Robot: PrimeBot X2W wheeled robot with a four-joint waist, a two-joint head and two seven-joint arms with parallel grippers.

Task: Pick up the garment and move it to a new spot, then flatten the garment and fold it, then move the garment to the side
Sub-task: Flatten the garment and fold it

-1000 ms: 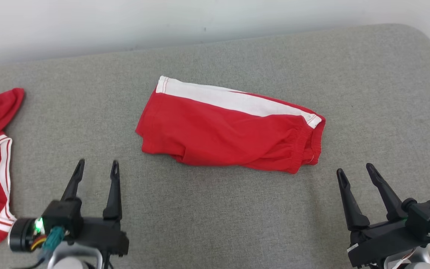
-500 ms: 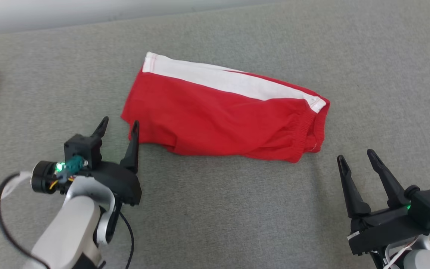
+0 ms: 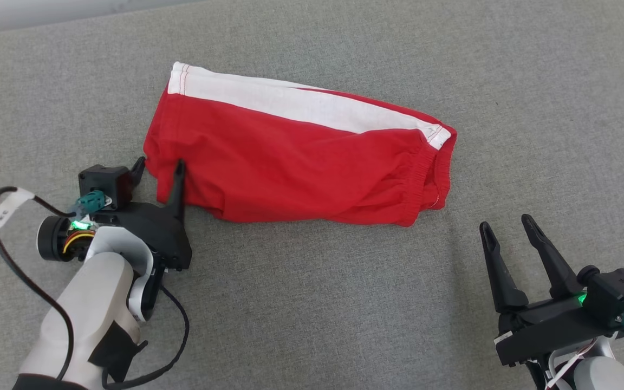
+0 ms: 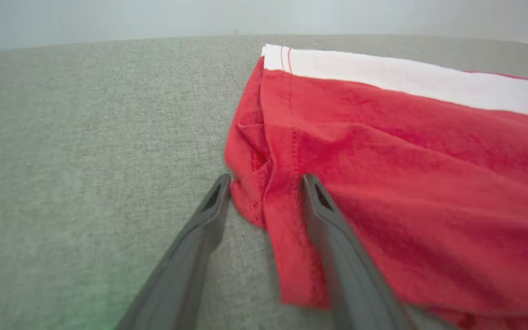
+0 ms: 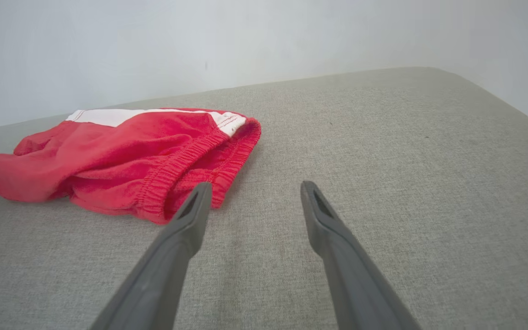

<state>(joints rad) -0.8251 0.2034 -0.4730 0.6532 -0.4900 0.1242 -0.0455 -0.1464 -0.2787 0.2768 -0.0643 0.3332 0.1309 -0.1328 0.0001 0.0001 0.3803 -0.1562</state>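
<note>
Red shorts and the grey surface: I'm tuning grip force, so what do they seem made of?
Red shorts: soft matte knit, probably cotton jersey; it creases and shows stitched hems and gathered elastic. Grey surface: matte woven upholstery, judging by its fine flecked weave.

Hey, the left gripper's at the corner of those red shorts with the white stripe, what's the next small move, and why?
Probably close the left gripper: its open fingers straddle the left hem corner of the red shorts with the white side stripe, lying on the grey fabric surface, so cloth sits between them. The right gripper is open, off the garment.
</note>
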